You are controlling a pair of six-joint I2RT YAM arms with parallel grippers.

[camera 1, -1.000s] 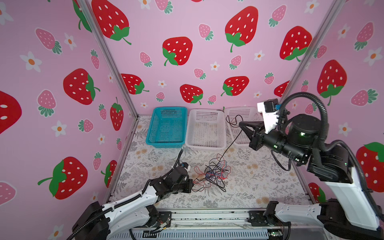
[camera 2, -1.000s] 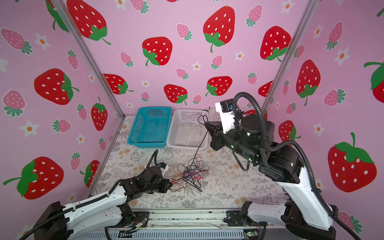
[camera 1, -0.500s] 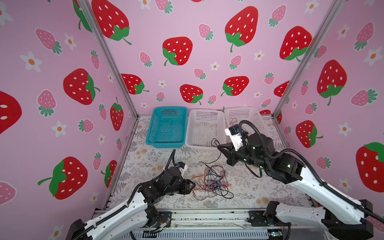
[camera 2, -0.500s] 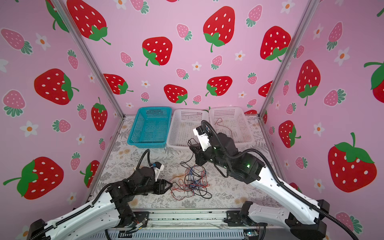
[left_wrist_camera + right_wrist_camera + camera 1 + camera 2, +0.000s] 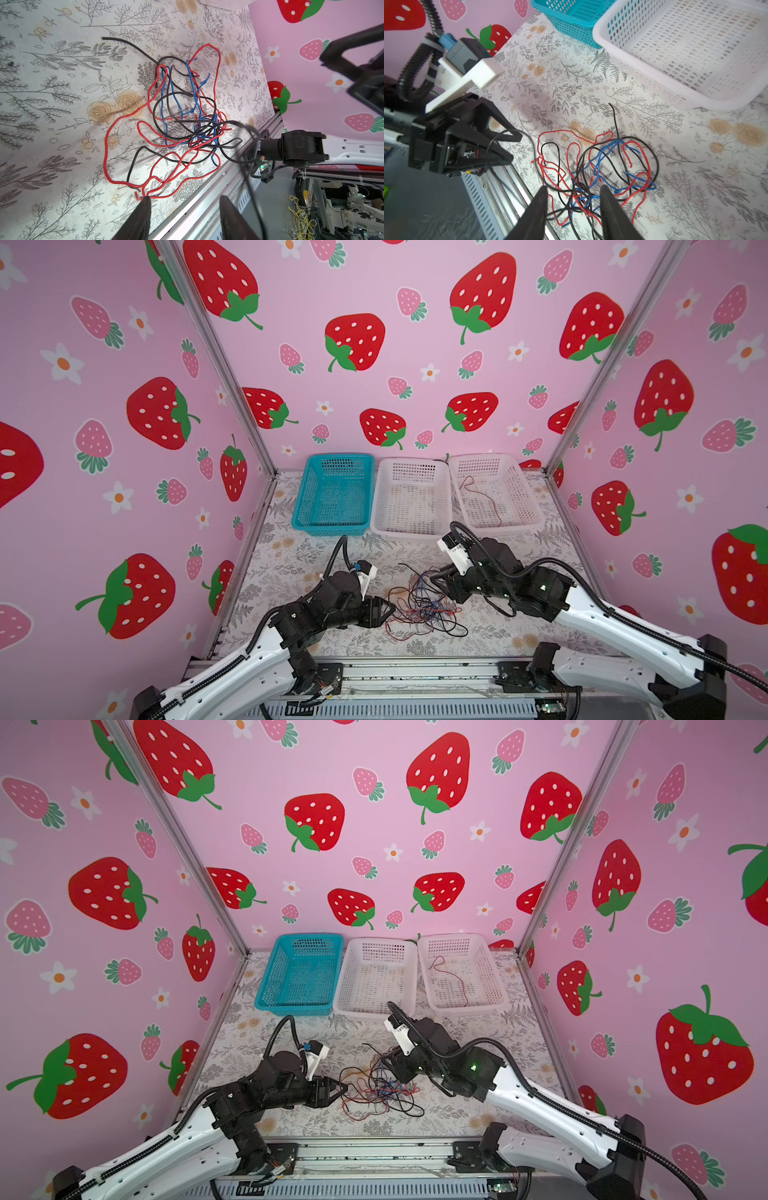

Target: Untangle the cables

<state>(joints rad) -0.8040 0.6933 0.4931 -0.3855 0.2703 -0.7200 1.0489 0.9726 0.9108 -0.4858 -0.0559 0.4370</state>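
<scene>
The cables [image 5: 424, 605] [image 5: 378, 1088] lie in one loose tangle of red, black and blue strands on the flowered mat. My left gripper [image 5: 390, 608] [image 5: 185, 199] is low at the tangle's left edge, open, with nothing between its fingers; red loops end just past one fingertip. My right gripper [image 5: 435, 577] [image 5: 574, 188] hovers low over the tangle's right side, open, with crossed strands showing in the gap. A thin black strand [image 5: 510, 131] arcs by the left gripper [image 5: 516, 147]; I cannot tell whether it rests on it. One red cable [image 5: 482, 497] lies in the right white basket.
Three baskets stand in a row at the back: blue [image 5: 332, 526], white [image 5: 411, 533], white [image 5: 494, 526]. The metal front rail [image 5: 415, 672] runs close to the tangle's near side. Pink strawberry walls enclose the left, back and right.
My right arm came down from high near the baskets, where it held up a black cable, to the tangle, and its jaws opened. The left gripper's jaws also opened and it shifted slightly.
</scene>
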